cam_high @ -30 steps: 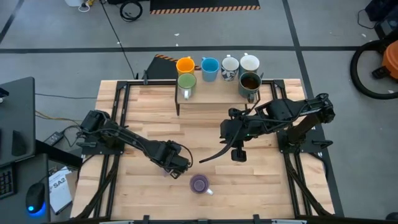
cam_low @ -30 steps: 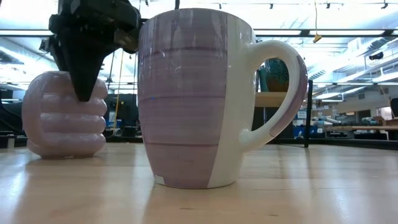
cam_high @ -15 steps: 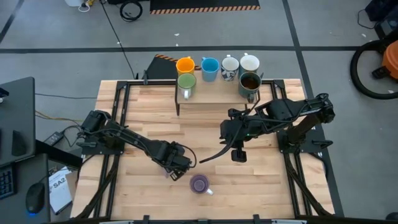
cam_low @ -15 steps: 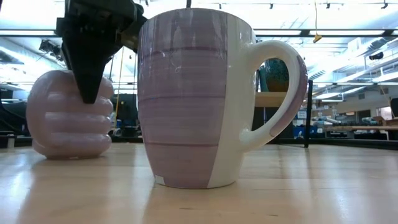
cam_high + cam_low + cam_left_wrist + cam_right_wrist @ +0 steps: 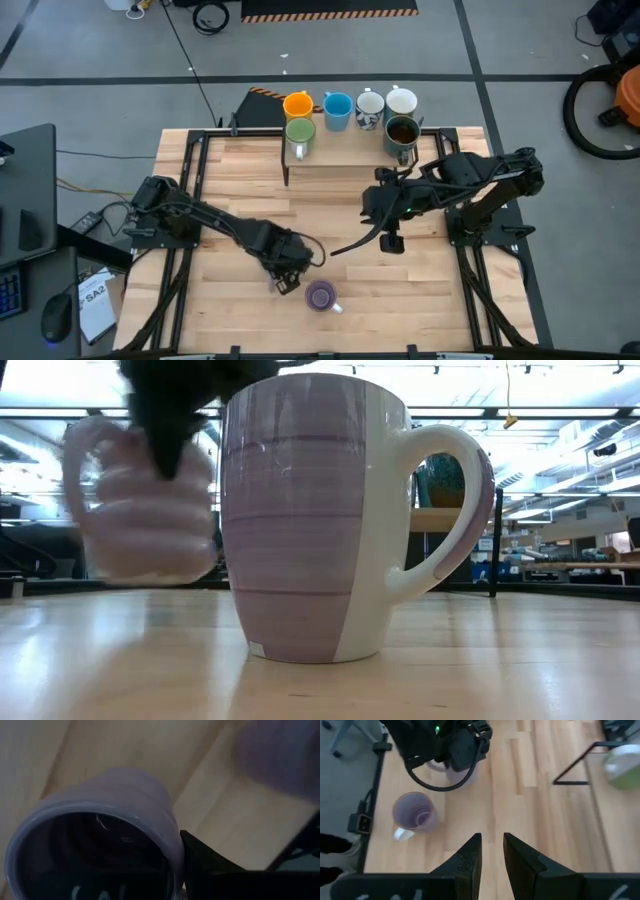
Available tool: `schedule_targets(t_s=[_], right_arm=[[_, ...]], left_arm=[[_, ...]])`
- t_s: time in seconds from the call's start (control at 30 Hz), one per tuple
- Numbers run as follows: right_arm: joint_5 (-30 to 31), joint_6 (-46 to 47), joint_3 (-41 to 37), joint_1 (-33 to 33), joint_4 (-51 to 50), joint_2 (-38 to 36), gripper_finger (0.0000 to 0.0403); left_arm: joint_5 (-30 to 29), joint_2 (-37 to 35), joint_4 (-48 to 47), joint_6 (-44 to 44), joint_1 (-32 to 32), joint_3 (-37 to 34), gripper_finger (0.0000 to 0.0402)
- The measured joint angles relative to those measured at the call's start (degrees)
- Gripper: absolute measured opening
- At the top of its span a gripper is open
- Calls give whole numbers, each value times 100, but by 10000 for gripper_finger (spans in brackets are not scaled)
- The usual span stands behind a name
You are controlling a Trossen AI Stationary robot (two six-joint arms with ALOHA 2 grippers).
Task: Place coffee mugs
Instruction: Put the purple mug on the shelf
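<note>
My left gripper point(image 5: 290, 268) hangs over the table's near middle, shut on a ribbed lilac mug point(image 5: 140, 520), whose rim fills the left wrist view point(image 5: 100, 785). A second lilac mug point(image 5: 320, 295) stands upright on its base just to the right of it and nearer the near edge, large in the low view point(image 5: 310, 520). Orange point(image 5: 298, 104), blue point(image 5: 337, 108), two white point(image 5: 370, 105) point(image 5: 401, 100), green point(image 5: 300, 130) and dark point(image 5: 402, 131) mugs stand in a group at the far edge. My right gripper point(image 5: 492, 837) waits right of centre, open by a narrow gap, holding nothing. My left gripper holds the ribbed lilac mug by its rim wall point(image 5: 175, 845): one finger point(image 5: 205, 860) lies outside the wall, the other seems to reach inside the hollow. The fingers come down from above. The mug hangs upright below them, lifted clear of the table.
Black frame rails point(image 5: 286, 160) edge a raised wooden section holding the group of mugs. Bare wood lies between the two arms point(image 5: 330, 200). The standing lilac mug's handle point(image 5: 450, 510) points toward the table's right.
My left gripper has risen and moved toward the table's right and near edge, closer to the standing lilac mug. The ribbed lilac mug went from resting on the table to lifted clear. My right gripper has drawn back slightly toward the right.
</note>
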Motion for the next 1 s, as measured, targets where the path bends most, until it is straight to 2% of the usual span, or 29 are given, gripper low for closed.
schedule_targets(t_s=[0.13, 0.5, 0.83, 1.0], right_arm=[[217, 1, 0, -42, -117, -148, 85], [267, 50, 0, -223, -431, -440, 85], [387, 52, 2, -225, -758, -580, 85], [387, 175, 2, -216, -849, -664, 85]], left_arm=[[-52, -2, -146, 264, 316, 428, 37], [-37, 69, -750, 1066, 1325, 1748, 37], [-33, 1166, -1755, 1874, 1652, 3872, 37], [-44, 1552, -2054, 2018, 1819, 4551, 37]])
